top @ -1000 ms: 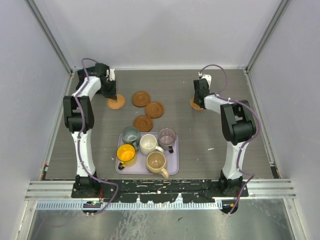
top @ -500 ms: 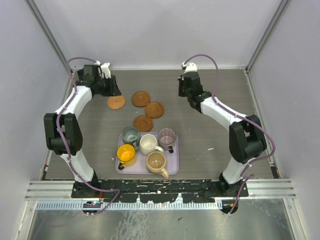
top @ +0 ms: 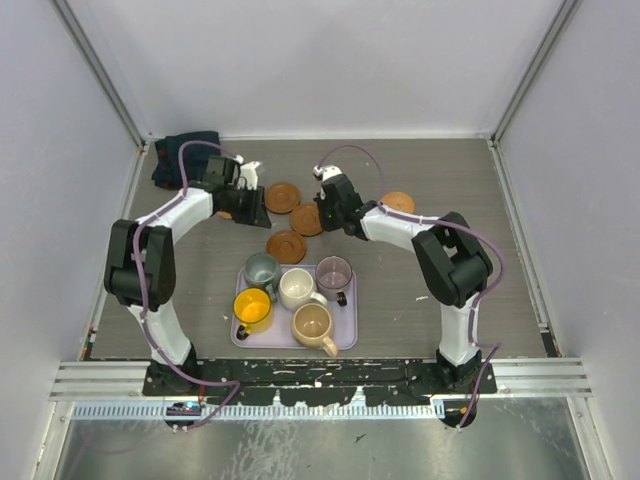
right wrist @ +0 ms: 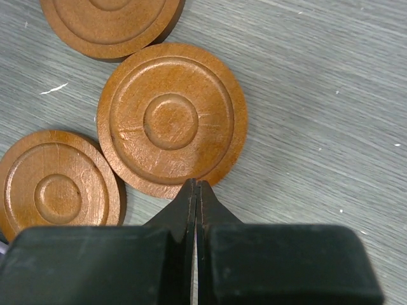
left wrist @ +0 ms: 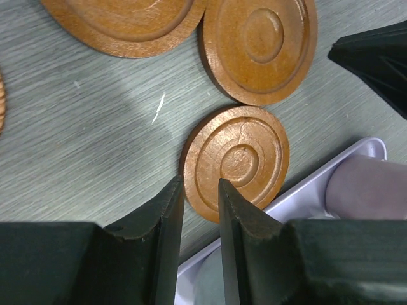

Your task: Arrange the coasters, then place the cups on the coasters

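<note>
Coasters (top: 283, 196): not arranged. Three sit bunched mid-worktop (top: 470, 180) just behind the tray (top: 347, 338), rims touching or nearly so in the wrist views. Lone coaster (top: 398, 203) lies well apart to the right. A fifth shows only as a sliver at the left edge of the left wrist view; from above it is hidden by the left arm. No row, no even spacing.

Cups (top: 297, 288): all five packed on the tray, none on a coaster, none held.

Right hand (right wrist: 196, 188): fingers pressed together, nothing between them, tip at the rim of the middle coaster (right wrist: 172, 121) of the bunch. Reads as set up for a nudge, not a grasp. Cannot tell if it touches.

Left hand (left wrist: 198, 189): fingers a little apart, gap empty, tips by the rim of the tray-side coaster (left wrist: 235, 162). Touching or above it, cannot tell.

Progress, as a judgement: early, first step in hand and nothing finished. Both hands are at the bunch, so separating those three looks like the current job.

Left to do:
- Spread all five coasters out with room for a cup on each.
- Bring the lone one and the hidden one into the layout.
- Lift five cups off the tray one by one onto coasters.

Cups stand close together with handles at mixed angles, so picking them may be tight.
</note>
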`<move>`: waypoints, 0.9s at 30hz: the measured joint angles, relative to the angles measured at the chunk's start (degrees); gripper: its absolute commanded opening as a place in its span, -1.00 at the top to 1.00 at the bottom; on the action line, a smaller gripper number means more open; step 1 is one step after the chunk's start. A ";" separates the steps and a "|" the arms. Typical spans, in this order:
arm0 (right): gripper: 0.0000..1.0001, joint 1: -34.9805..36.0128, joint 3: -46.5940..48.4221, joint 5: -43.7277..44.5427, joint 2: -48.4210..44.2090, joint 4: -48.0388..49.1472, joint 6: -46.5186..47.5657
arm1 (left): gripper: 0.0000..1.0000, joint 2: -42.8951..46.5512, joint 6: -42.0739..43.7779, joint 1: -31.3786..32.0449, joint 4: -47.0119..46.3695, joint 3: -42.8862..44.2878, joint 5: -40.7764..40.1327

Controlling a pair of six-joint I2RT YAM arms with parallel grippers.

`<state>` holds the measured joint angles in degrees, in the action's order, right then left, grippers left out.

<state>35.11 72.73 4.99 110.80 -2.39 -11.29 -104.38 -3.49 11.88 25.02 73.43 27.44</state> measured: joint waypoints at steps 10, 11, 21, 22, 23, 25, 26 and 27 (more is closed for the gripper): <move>0.99 0.04 5.97 -4.76 4.33 -0.04 -1.99 | 0.40 -6.71 -0.11 3.76 0.20 2.93 1.42; 0.99 0.04 6.75 -5.25 4.96 -0.04 -2.12 | 0.40 -7.28 -0.11 4.13 0.48 3.37 1.44; 0.99 0.09 11.21 -8.52 10.54 -1.20 -2.40 | 0.40 -11.26 -0.17 6.34 2.29 8.39 1.36; 0.99 0.09 11.21 -8.57 10.75 -1.55 -2.43 | 0.40 -11.89 -0.17 6.40 2.60 8.94 1.31; 0.99 0.09 11.21 -8.57 10.91 -1.86 -2.45 | 0.40 -12.59 -0.26 6.47 2.99 9.49 1.36; 0.99 0.09 11.19 -8.07 11.19 -2.64 -2.58 | 0.40 -13.33 -0.42 6.54 4.15 10.40 1.70; 0.99 0.09 11.19 -7.61 11.26 -3.08 -2.62 | 0.40 -13.55 -0.39 6.64 4.68 10.86 1.44; 0.99 0.09 11.19 -6.99 11.34 -3.37 -2.67 | 0.40 -13.73 -0.37 6.71 4.96 11.19 1.27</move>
<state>35.20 83.92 -2.00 122.15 -5.76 -13.96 -118.10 -3.86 18.59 29.98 84.62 28.71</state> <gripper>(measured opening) 0.028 0.299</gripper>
